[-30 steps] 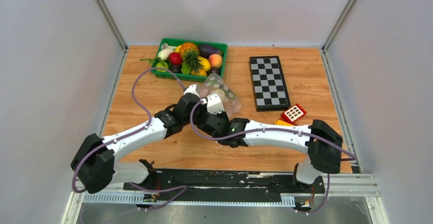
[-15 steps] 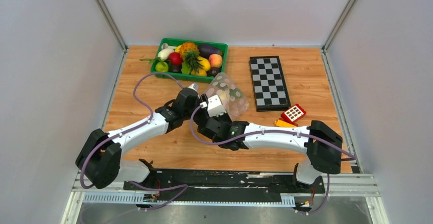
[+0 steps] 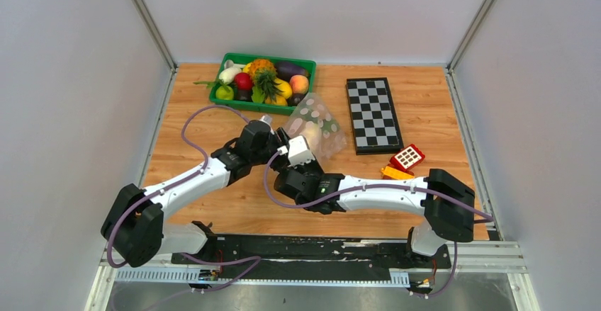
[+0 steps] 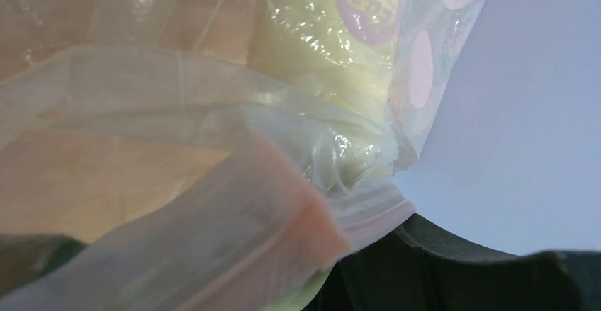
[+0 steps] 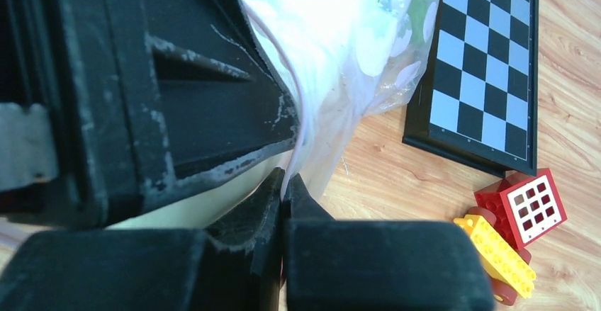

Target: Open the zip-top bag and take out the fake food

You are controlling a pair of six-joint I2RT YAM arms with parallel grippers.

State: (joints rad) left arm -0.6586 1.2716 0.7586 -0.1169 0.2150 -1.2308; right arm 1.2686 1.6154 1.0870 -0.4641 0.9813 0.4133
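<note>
Left of the chessboard [image 3: 373, 115], the right claw [image 5: 285, 181] meets the left claw [image 3: 278, 137] and stays clenched on the bag [image 3: 322, 123]. Left claw state: about half open. The bag is crumpled, dotted and bulging.

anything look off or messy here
Nothing spilled or broken. The zip-top bag is crumpled, pinched at its edge by the right tool. The toy block car looks tipped over beside the near corner of the chessboard.

Zip-top bag [image 4: 212, 105] fills frame, very close, clear crinkled plastic, partly blurred. Pink zip strip [image 4: 372, 210] crosses lower middle. Pale pink and purple dots [image 4: 419, 70] upper right. Yellowish item [image 4: 312, 49] inside, unidentifiable. Dark jaws along bottom. Grey wall [image 4: 524, 148] right.
</note>
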